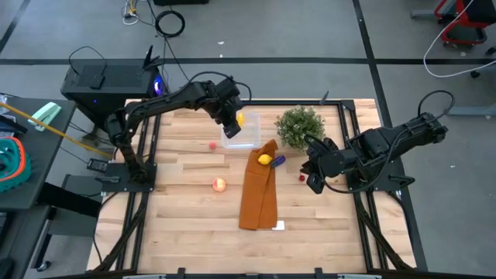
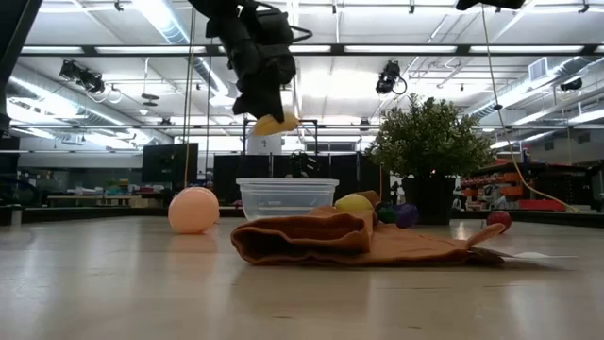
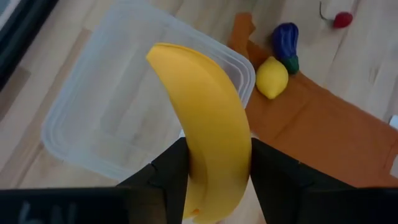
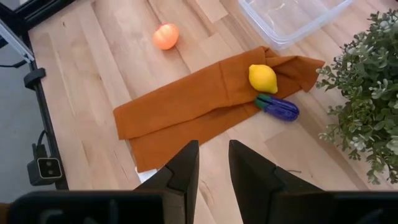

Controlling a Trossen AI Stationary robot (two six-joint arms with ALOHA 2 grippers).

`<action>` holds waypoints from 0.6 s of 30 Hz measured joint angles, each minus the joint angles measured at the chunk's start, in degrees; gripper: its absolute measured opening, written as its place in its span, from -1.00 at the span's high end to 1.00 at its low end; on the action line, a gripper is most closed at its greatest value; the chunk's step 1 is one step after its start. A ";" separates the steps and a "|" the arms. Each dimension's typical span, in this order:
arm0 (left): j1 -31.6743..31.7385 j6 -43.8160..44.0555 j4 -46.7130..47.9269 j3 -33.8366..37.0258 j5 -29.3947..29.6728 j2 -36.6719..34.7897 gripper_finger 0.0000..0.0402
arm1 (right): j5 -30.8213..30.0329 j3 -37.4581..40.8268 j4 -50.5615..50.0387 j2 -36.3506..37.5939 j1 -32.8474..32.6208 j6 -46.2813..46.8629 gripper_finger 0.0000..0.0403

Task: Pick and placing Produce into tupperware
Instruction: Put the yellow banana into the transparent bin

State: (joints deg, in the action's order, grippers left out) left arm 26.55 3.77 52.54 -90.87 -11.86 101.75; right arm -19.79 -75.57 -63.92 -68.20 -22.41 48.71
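Orange-brown cloth [image 1: 258, 190] is lying nearest along the table [image 1: 178, 225] mid-front, running from 6 o'clock up toward centre. Peach-coloured round fruit [image 1: 219, 184] is sitting on bare wood at approx 8 o'clock of the cloth, apart from it. Lemon [image 1: 265, 160] is resting on the cloth's far end; purple piece [image 1: 278, 160] is lying just beside it at 3 o'clock, touching or nearly so. Small red piece [image 1: 301, 177] is sitting further toward 3 o'clock, near the right gripper [image 4: 213, 163], which is waiting there w/ fingers narrowly apart, holding nothing. Another small red piece [image 1: 212, 144] is sitting at 9 o'clock of the tupperware [image 1: 240, 136]. Potted plant [image 1: 299, 126] is standing at 1 o'clock of the cloth.

Left gripper [image 3: 217, 163] is hanging above the tupperware, clamping the banana [image 3: 208, 127] near one end; the rest is pointing out over the box, not yet inside.

Handling, my guess: banana looks like light, stiff, smooth plastic, so prob. slippery; a grip across the mid-body would be steadier than near the end. Box looks light and could slide if bumped.
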 joint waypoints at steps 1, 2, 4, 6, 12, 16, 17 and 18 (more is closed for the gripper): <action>-0.20 -0.26 0.08 0.02 0.00 0.32 0.18 | -0.06 0.00 0.04 0.00 0.00 -0.08 0.53; -0.50 -0.44 0.05 0.02 -0.01 0.70 0.17 | -0.07 0.00 0.08 0.00 0.00 -0.20 0.53; -1.08 -0.59 -0.03 0.02 -0.02 1.64 0.16 | -0.07 0.00 0.41 0.00 0.00 -0.21 0.53; -1.78 -0.95 -0.12 0.02 0.00 3.17 0.15 | -0.04 0.00 0.60 0.00 0.00 -0.20 0.53; -3.16 -2.01 -0.27 0.02 0.43 7.47 0.15 | 0.02 0.00 0.98 0.00 0.00 0.25 0.53; -3.33 -2.96 -0.79 0.07 1.59 9.49 0.15 | 0.04 0.00 1.19 0.00 0.00 0.61 0.53; -3.31 -2.98 -0.90 0.07 1.75 9.73 0.15 | 0.04 0.00 1.35 0.00 0.00 0.61 0.53; -3.21 -3.01 -0.80 0.07 2.24 10.04 0.15 | 0.07 0.00 1.37 0.00 0.00 0.62 0.53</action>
State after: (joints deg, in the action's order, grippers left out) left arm 23.34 0.77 51.74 -90.80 -9.62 111.79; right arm -19.72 -75.57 -62.55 -68.20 -22.41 49.32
